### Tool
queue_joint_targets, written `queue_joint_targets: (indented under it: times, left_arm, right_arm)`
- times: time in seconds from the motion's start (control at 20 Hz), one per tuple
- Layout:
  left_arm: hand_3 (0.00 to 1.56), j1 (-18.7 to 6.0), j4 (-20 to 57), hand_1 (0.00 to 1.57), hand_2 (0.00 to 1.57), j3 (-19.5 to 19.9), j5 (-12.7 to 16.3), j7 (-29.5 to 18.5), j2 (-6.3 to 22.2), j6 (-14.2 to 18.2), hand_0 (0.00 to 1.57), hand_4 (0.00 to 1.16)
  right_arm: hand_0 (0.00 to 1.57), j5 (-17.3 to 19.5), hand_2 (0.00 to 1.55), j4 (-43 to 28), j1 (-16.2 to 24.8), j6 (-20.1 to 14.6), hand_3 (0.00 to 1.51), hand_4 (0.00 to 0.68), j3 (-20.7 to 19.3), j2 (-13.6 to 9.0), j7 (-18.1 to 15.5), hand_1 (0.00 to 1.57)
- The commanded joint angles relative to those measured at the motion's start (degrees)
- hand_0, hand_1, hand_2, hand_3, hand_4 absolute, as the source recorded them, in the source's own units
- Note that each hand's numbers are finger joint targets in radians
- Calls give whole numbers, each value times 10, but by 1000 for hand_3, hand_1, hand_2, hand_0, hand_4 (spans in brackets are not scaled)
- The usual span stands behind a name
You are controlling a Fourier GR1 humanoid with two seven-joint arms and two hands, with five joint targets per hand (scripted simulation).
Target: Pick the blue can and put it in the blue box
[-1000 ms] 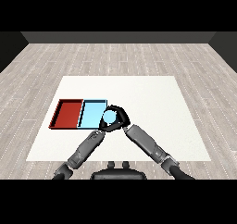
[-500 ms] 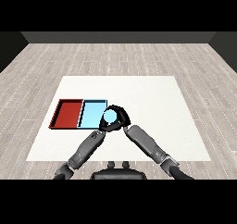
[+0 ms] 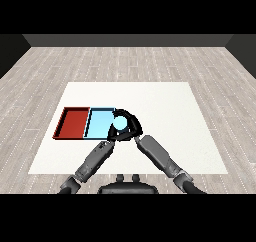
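Note:
The light blue can (image 3: 120, 122) is held just above the right edge of the light blue tray (image 3: 99, 123). My right hand (image 3: 132, 124) is curled round the can from the right, its fingers arching over the far side. My left hand (image 3: 113, 135) sits close below the can at the tray's near right corner, partly hidden by the right hand. The red tray (image 3: 73, 122) lies directly left of the blue one, touching it.
Both trays lie on the left half of the white table (image 3: 165, 111). My two forearms come together in a V toward the can from the lower corners. Grey plank floor surrounds the table.
The right hand with the can has shifted slightly right and away. The left hand has barely moved.

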Motion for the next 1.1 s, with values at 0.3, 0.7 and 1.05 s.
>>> queue_joint_targets:
  times: [0.3, 0.7, 1.05]
  left_arm:
    - [1492, 4, -12, 1571, 1565, -15, -17, 19, -8, 28, 1571, 1141]
    - [1503, -27, 50, 1571, 1571, 19, -34, -15, -8, 17, 1571, 1133]
    - [1494, -4, 33, 1571, 1571, 37, -63, 0, -8, 10, 1571, 1125]
  right_arm:
    - [0, 23, 0, -39, 46, 50, 0, 0, -41, -16, 22, 0]
    - [0, 44, 0, -94, 87, 56, 0, 0, -57, -8, 38, 0]
    - [0, 16, 0, -188, 133, 90, 0, 0, -132, -46, 55, 0]
